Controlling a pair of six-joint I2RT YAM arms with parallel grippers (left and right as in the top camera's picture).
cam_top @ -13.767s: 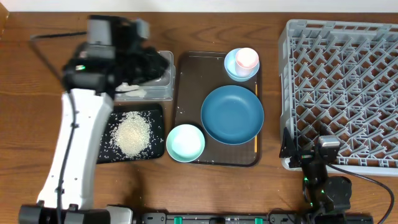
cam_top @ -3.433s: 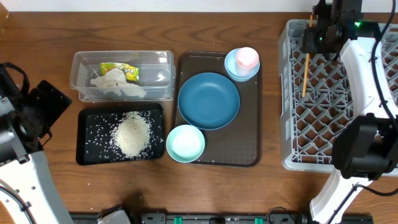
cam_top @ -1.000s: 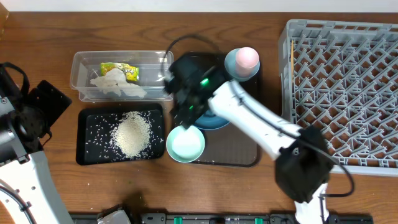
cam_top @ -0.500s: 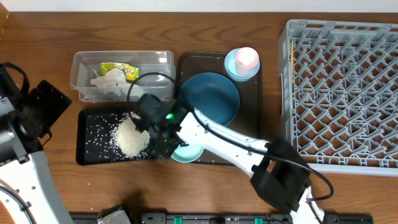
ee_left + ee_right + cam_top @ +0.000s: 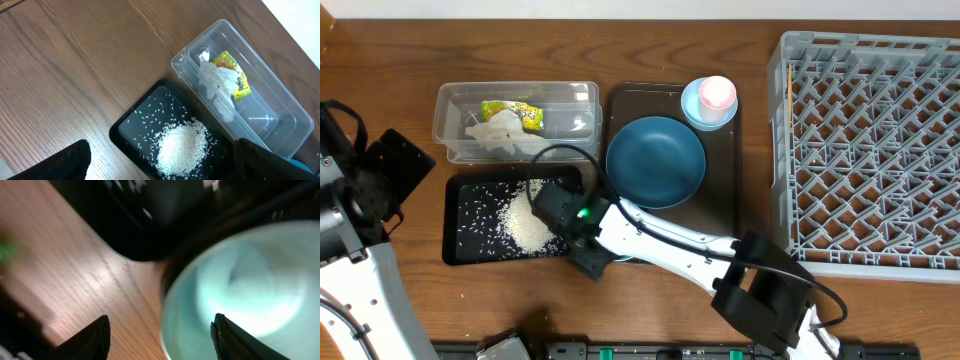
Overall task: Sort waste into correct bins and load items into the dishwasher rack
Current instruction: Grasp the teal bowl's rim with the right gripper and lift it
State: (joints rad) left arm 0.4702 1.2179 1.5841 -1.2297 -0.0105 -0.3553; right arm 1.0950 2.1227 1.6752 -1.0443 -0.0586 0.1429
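Note:
In the right wrist view my right gripper (image 5: 160, 330) is open and straddles the left rim of the mint-green bowl (image 5: 240, 290), one finger over the wood and the other over the bowl's inside. From overhead the right gripper (image 5: 588, 255) and its arm hide that bowl. The dark blue dish (image 5: 655, 162) lies on the brown tray (image 5: 720, 235), and the pink cup (image 5: 717, 93) stands in the light blue bowl (image 5: 693, 108). Rice (image 5: 532, 218) lies heaped on the black tray (image 5: 465, 215). Tissue (image 5: 500, 135) and the wrapper (image 5: 515, 113) lie in the clear tub (image 5: 575, 95). My left gripper (image 5: 162, 147) hangs open high to the left of the rice (image 5: 181, 147).
The grey dishwasher rack (image 5: 870, 150) fills the right side, with a thin stick (image 5: 789, 85) lying along its left edge. The left arm (image 5: 350, 210) stands at the table's left edge. Bare wood runs along the front, left of the brown tray.
My right gripper has swung from the rack's front left corner down and left onto the mint-green bowl's rim, its jaws narrowing a little. The left arm has moved left off the clear tub and opened its gripper.

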